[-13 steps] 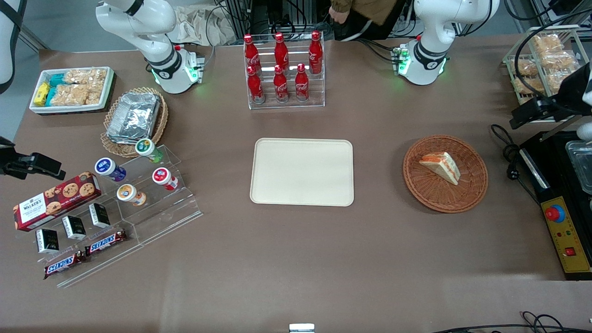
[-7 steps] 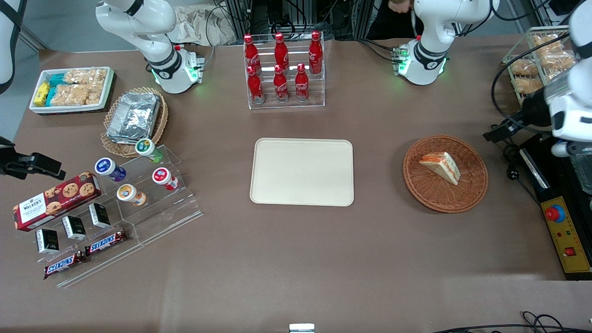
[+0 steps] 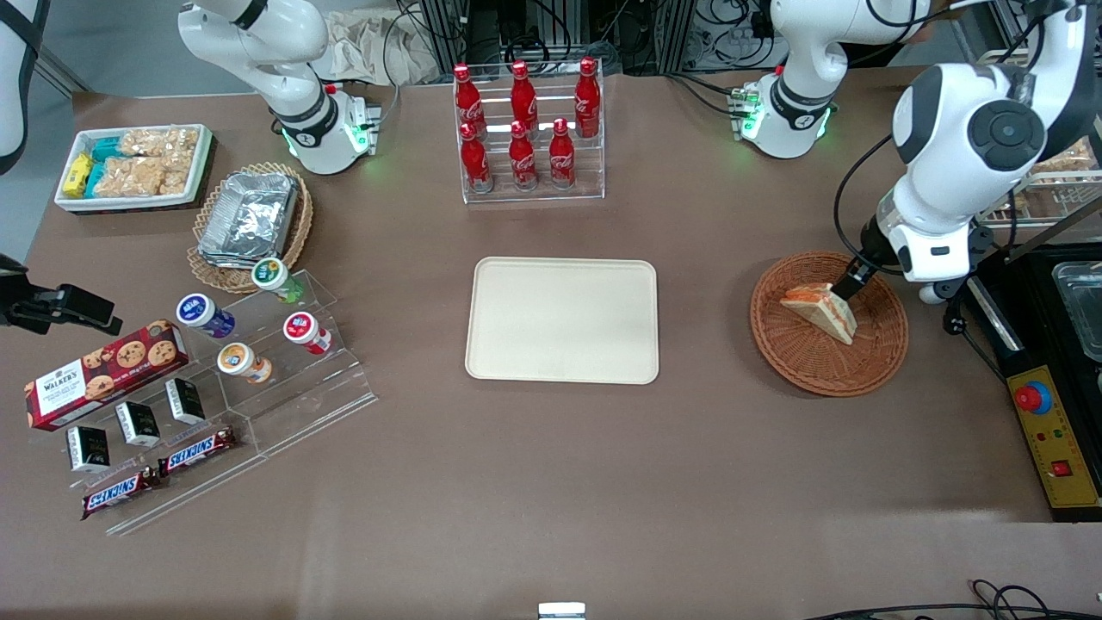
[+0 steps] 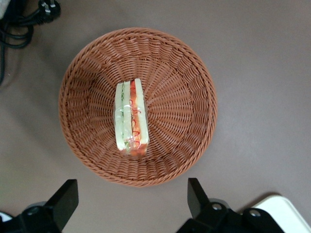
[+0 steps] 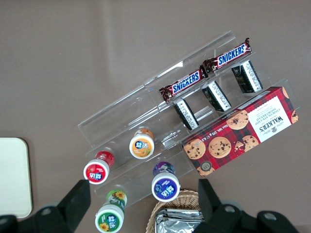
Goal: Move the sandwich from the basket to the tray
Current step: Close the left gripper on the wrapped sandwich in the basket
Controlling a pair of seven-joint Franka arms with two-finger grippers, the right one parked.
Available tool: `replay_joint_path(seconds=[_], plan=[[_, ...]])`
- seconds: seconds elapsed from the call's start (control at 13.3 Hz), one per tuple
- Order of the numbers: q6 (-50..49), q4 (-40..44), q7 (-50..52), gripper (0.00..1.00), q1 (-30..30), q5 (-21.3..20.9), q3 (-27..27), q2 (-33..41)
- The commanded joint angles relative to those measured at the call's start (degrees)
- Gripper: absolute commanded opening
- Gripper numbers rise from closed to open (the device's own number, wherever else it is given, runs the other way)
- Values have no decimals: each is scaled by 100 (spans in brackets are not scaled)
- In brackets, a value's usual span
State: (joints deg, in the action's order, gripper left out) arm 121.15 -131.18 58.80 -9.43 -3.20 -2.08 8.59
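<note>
The sandwich [image 3: 822, 310], a pale wedge with orange-red and green filling, lies in the reddish-brown wicker basket [image 3: 829, 366]. The cream tray [image 3: 562, 320] lies flat beside the basket, toward the parked arm's end, with nothing on it. My left gripper [image 3: 854, 280] hovers above the part of the basket's rim farther from the front camera, open and empty. In the left wrist view the sandwich [image 4: 130, 119] sits on its side in the middle of the basket [image 4: 187, 97]. The gripper [image 4: 130, 199] there has its fingers [image 4: 63, 199] wide apart, just outside the rim. A corner of the tray [image 4: 284, 213] shows.
A black machine with a red button [image 3: 1046, 413] and a coiled cable [image 3: 943, 288] lie close to the basket at the working arm's end. A rack of red cola bottles [image 3: 525, 129] stands farther from the front camera than the tray. Snack racks [image 3: 258, 370] lie toward the parked arm's end.
My left arm has swung in from the working arm's end of the table to above the basket. The sandwich, basket and tray have not moved.
</note>
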Motion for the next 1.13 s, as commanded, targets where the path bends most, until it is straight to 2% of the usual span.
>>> replay_joint_path(seconds=[0.0, 0.23, 0.68, 0.83, 0.9, 0.98, 1.05], plan=[[714, -591, 246, 100, 3, -93, -12, -23], [1681, -1259, 246, 100, 161, -93, -20, -172], [3527, -1928, 238, 100, 258, -93, -91, -963], [3862, -1972, 238, 100, 267, -93, -100, -1200], [3881, -1973, 238, 83, 267, -85, -100, -1227], [3872, -1964, 246, 14, 310, -85, -152, -1210], [3855, -1946, 255, 0, 311, -85, -205, -1219]])
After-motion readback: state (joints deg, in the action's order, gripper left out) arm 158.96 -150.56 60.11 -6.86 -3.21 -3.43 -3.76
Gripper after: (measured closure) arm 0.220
